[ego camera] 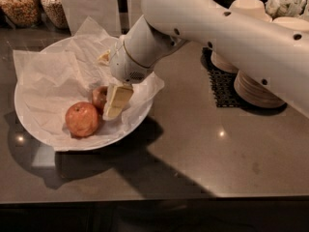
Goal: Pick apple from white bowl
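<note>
Not yet lifted. Down inside bowl (21, 112) with gripper (116, 103), right against apple (99, 96), just right of bigger apple (82, 119). Not yet closed on it. Left: securing and raising clear of bowl.

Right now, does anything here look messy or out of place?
Nothing is spilled or broken. Only the crumpled paper looks untidy, hanging over the rim of the bowl. The tool is down in the bowl, beside the smaller apple.
</note>
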Controlling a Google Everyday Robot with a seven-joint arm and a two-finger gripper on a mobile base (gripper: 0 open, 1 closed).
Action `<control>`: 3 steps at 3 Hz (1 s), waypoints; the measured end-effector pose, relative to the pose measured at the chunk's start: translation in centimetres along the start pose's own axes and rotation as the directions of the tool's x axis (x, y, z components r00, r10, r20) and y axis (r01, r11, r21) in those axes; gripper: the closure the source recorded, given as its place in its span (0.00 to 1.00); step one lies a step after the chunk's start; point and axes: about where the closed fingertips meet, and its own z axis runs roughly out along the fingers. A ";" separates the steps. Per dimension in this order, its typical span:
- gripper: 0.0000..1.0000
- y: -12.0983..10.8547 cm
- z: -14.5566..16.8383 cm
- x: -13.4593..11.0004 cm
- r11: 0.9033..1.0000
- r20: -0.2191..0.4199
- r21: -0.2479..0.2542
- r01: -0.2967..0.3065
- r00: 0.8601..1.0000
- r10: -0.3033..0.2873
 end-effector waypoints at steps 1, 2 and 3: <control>0.19 -0.3 0.2 0.8 1.000 -0.006 -0.013 -0.013 1.000 0.013; 0.20 -1.4 1.1 1.8 0.999 -0.002 -0.043 -0.020 1.000 0.020; 0.20 -2.1 2.8 2.7 0.995 0.014 -0.090 -0.032 0.999 0.034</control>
